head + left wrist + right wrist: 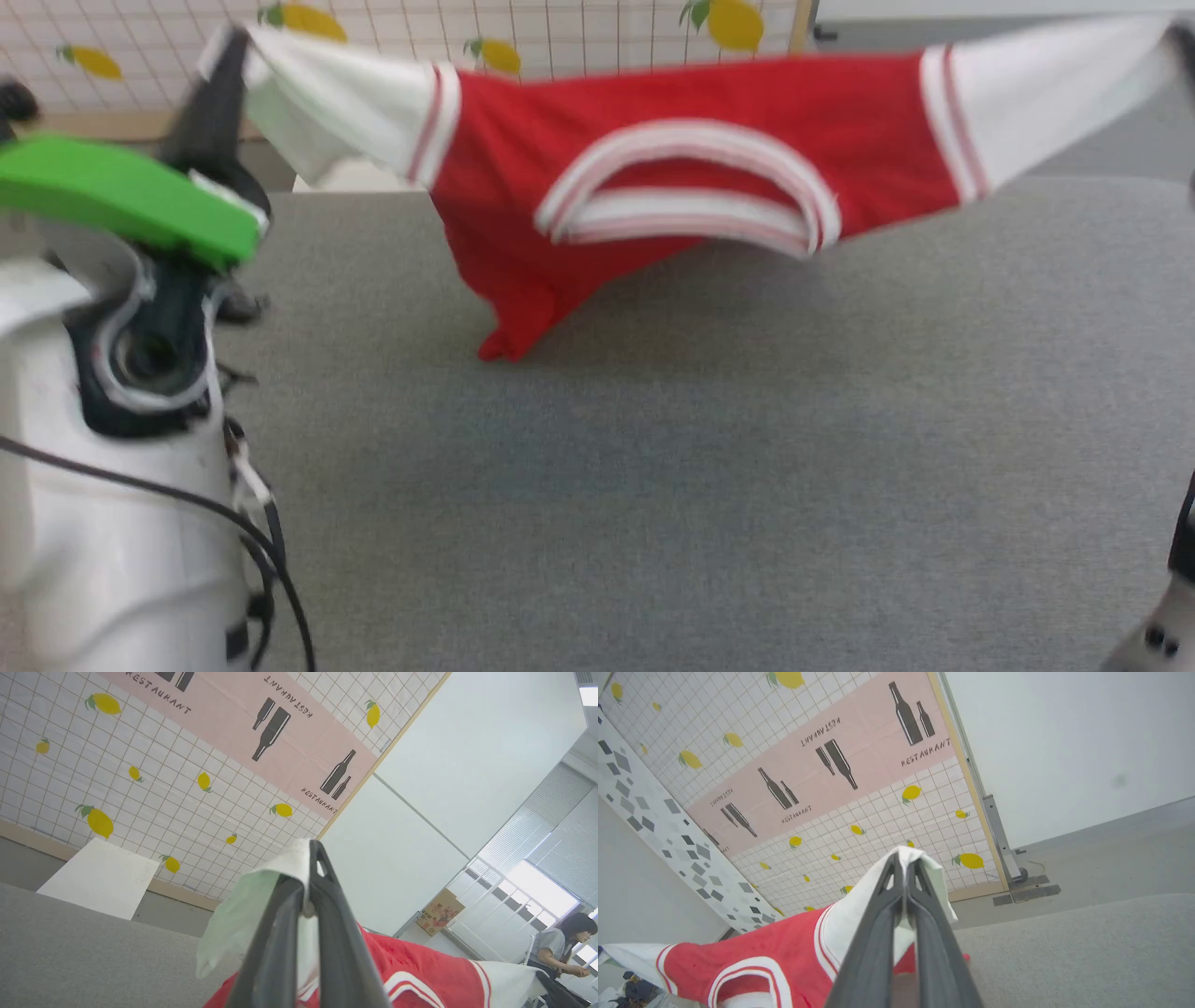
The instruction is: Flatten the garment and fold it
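Now our left gripper (312,858) clamps the left sleeve (355,93); the shirt (709,121) hangs stretched crosswise above the table (653,485), sagging midway between our arms; right gripper (903,865) clamps the right sleeve (1046,84).

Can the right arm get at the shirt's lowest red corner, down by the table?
Probably not: its jaws are shut on a white sleeve, holding the garment stretched in the air; it must let go first.
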